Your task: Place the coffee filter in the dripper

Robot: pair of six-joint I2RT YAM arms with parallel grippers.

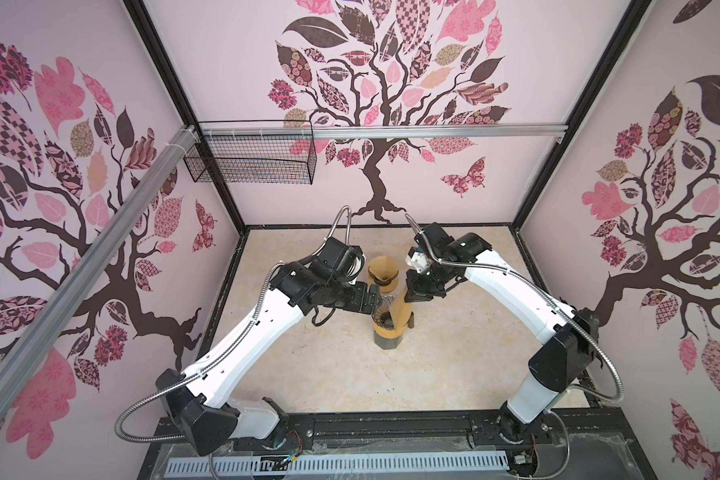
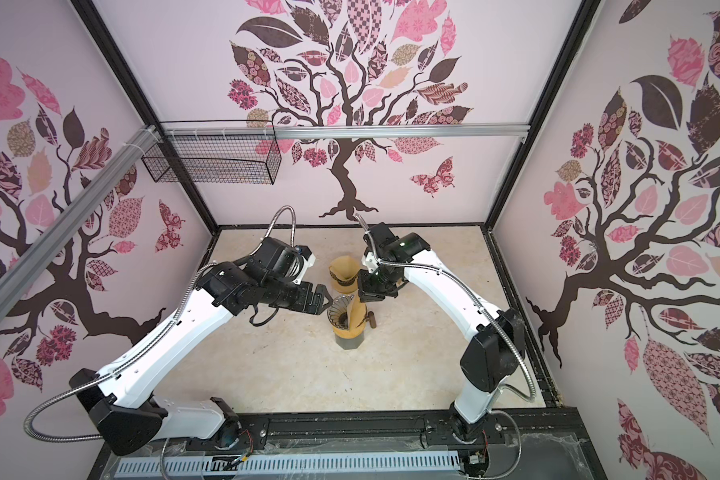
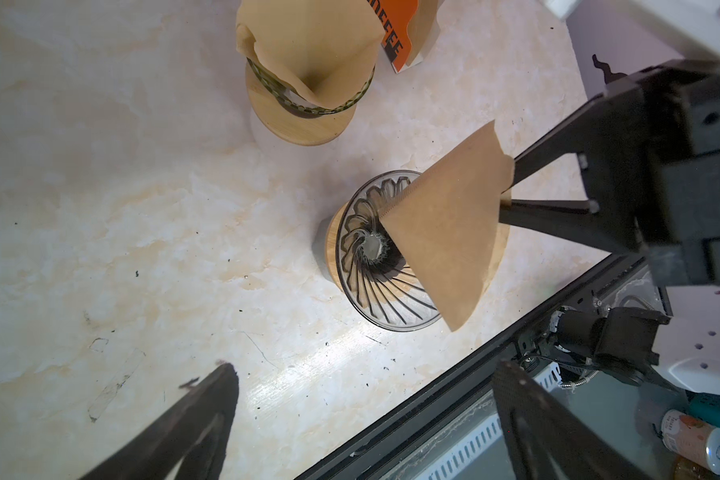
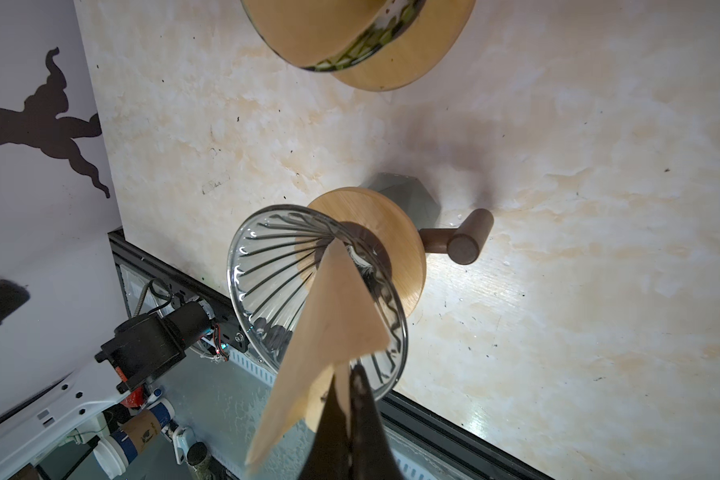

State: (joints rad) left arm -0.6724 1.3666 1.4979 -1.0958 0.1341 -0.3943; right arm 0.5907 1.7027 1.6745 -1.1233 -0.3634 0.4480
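My right end effector is pinched closed on the upper edge of the flat, folded coffee filter. The filter's pointed tip reaches down into the glass dripper, which stands on the surface. My left end effector hangs wide open just beside the dripper, holding nothing.

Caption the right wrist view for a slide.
Right gripper pinches a folded coffee filter, tip pointing into the glass dripper.

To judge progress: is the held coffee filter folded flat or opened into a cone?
Folded flat: the coffee filter is one flat wedge, pinched by the right hand, tip pointing into the glass dripper.
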